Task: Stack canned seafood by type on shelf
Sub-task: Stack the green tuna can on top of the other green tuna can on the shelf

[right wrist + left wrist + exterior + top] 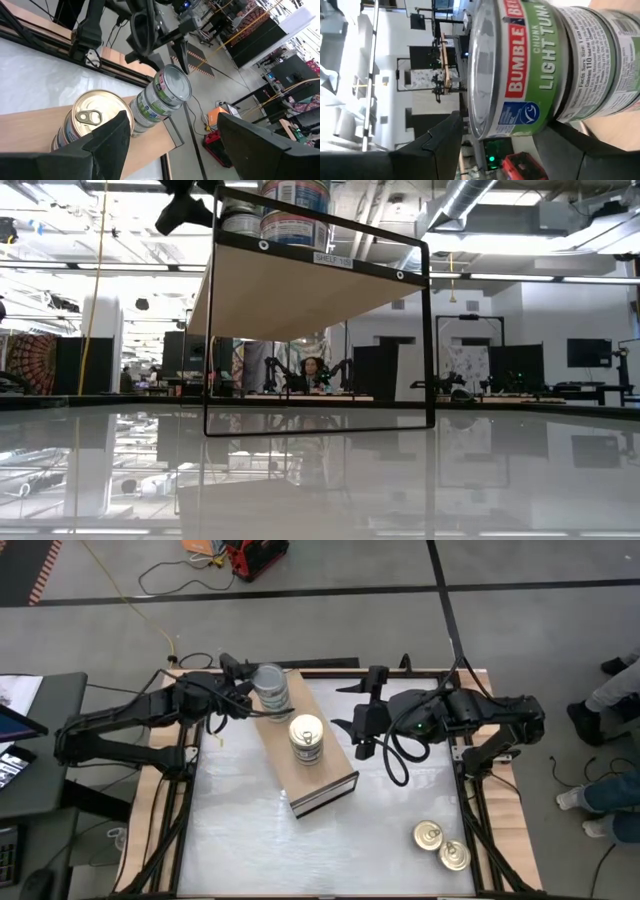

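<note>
The shelf (325, 778) is a light-wood board lying slantwise on the table; in the low view the shelf (300, 295) stands raised on a dark frame. A stack of silver-topped tins (270, 690) stands on its far end, and a stack of gold pull-tab tins (306, 738) stands at its middle. My left gripper (248, 692) is open at the left side of the silver stack. Its fingers stand on either side of the top tin (520, 75) without plainly touching it. My right gripper (362, 743) is open and hovers right of the shelf.
Two gold-topped tins (430, 834) (455, 857) sit on the white tabletop near its right near corner. The table's wooden frame (170, 820) runs along both sides. A person's legs and shoes (600, 795) show beyond the right edge. Bare tabletop lies in front of the shelf.
</note>
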Action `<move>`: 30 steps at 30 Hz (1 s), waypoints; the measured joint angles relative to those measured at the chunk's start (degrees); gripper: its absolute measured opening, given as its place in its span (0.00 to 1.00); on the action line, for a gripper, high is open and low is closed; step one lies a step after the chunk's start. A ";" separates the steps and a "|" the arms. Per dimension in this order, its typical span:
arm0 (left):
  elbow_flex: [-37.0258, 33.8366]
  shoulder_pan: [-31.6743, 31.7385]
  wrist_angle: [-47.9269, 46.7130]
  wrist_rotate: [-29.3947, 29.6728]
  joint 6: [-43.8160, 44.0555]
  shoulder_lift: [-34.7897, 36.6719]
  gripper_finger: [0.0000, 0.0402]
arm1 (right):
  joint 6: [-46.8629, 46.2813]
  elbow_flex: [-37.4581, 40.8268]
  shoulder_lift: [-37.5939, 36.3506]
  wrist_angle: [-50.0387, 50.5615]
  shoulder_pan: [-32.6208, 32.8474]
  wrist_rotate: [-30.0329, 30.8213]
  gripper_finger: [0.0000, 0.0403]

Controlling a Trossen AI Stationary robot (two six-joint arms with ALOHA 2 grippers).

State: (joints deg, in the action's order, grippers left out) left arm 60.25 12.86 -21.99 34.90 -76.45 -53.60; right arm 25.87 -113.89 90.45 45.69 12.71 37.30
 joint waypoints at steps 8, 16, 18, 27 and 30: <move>0.02 0.00 2.07 3.38 -4.70 -1.49 0.56 | -0.46 0.81 -0.01 0.16 0.00 -0.04 0.82; 0.02 -0.06 1.83 3.89 -7.61 -1.49 0.56 | -0.65 0.90 0.87 0.39 -0.07 -0.11 0.82; 0.02 -0.09 1.72 4.54 -8.26 -1.49 0.56 | -1.28 0.90 0.89 0.35 -0.07 -0.12 0.82; 0.41 -0.19 -0.38 4.57 -10.63 -1.43 0.56 | -2.49 0.85 0.76 0.15 -0.07 -0.11 0.82; 1.95 -0.80 -1.61 4.42 -10.60 -1.60 0.56 | -2.49 0.85 0.76 -0.31 -0.09 -0.11 0.82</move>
State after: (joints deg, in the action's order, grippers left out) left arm 62.20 12.06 -23.60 39.32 -87.05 -55.20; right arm 23.38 -113.03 91.22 45.38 12.62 37.19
